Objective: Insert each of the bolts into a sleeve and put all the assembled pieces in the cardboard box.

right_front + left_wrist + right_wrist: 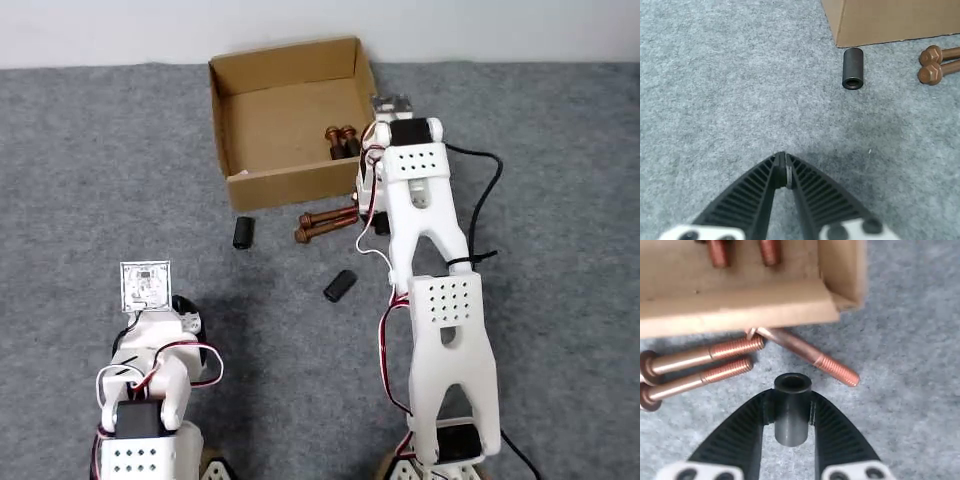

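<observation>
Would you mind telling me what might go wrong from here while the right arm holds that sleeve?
The sleeve is pinched at the tips of the right fingers, so pressing it against a bolt may tilt it or let it slip. The slanted bolt lies loose on the carpet with its far end at the cardboard box; it could skid rather than enter. The two bolts beside it lie close and may get knocked.
</observation>
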`<state>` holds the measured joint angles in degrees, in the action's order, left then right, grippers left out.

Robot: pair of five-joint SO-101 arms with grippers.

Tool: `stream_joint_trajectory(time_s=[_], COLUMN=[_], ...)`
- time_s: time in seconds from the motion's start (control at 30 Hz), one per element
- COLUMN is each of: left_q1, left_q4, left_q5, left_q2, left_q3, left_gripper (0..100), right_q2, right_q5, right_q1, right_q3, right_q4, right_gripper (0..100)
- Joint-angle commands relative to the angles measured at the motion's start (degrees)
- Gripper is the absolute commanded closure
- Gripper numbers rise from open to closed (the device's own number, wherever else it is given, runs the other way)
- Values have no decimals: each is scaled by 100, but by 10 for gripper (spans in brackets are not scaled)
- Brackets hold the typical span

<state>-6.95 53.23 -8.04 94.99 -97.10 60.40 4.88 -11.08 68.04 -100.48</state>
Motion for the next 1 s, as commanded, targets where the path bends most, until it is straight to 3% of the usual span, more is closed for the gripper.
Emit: stream_joint_trajectory(time_s=[0.0,0.7,0.97], left_q1=[-18,114,114], left_q4=[-141,-132,-114], left_q5=[53,44,-246], left_q2=[-18,26,26], left_q3=[31,31,259], left_gripper=[992,992,992], right_q2=[-875,-7688,-9710], right_q5=[114,1758,2171], right_q1=[-57,-180,154], right_q3=[-88,-6910,-9108], right_q4=[-259,-215,637], right_gripper=[991,991,991])
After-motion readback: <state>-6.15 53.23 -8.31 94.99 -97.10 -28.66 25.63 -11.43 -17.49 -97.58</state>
